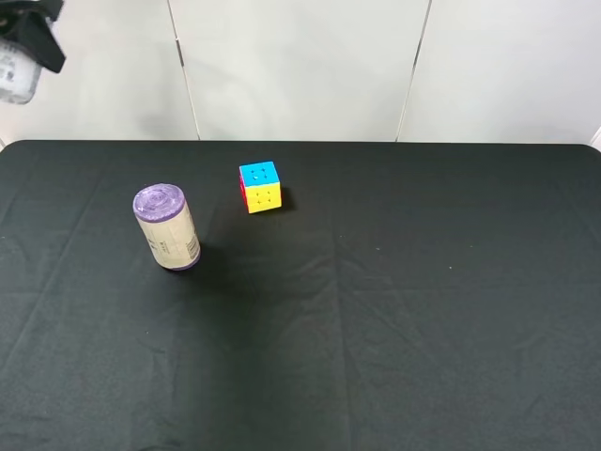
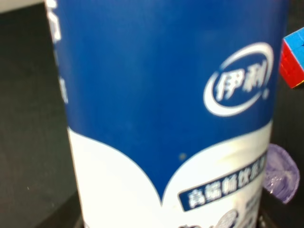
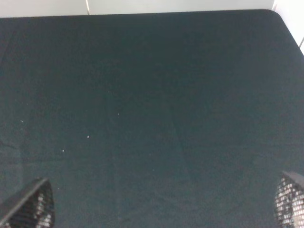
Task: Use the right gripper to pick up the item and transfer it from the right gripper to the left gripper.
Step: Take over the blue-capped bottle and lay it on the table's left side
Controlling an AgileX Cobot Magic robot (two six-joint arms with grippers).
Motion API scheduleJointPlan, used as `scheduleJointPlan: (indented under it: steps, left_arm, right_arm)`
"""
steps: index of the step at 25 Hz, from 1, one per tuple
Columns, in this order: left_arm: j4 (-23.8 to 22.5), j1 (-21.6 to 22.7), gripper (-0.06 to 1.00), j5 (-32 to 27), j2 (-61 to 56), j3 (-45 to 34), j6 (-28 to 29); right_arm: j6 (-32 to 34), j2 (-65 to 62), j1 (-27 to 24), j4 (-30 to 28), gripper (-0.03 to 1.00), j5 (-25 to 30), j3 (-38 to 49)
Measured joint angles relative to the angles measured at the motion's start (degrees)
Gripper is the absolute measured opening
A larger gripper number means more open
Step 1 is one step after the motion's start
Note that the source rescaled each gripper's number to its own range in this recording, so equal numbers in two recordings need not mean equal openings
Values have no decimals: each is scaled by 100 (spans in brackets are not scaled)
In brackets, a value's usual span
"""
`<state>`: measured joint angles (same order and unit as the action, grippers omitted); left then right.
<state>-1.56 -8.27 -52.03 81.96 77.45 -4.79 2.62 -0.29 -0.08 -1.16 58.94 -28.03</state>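
The item, a white bottle with a blue printed label, fills the left wrist view from very close. In the exterior high view only a white part of the item shows at the far top left corner, above the table's back edge, with the black left gripper shut on it. The right gripper shows only in the right wrist view. Its two fingertips stand wide apart over bare black cloth with nothing between them.
A beige canister with a purple top stands at the left of the black cloth table. A small multicoloured cube sits behind it toward the middle. Both also show past the bottle: canister, cube.
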Motion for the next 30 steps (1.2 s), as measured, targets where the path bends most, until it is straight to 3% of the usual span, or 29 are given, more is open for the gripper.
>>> scheduleJointPlan:
  steps: [4,9,25,30]
  left_arm:
    - [520,554,6,1,176,-257,-317]
    - [641,903,6,56,569,-451,-387]
    - [645,947,6,213,1969,-613,-599]
    - [359,947,6,251,2384,-613,-621]
  right_arm:
    - [0,0,0,0,100,0,0]
    - [0,0,0,0,100,0,0]
    - [0,0,0,0,100,-2,0]
    - [0,0,0,0,100,-2,0]
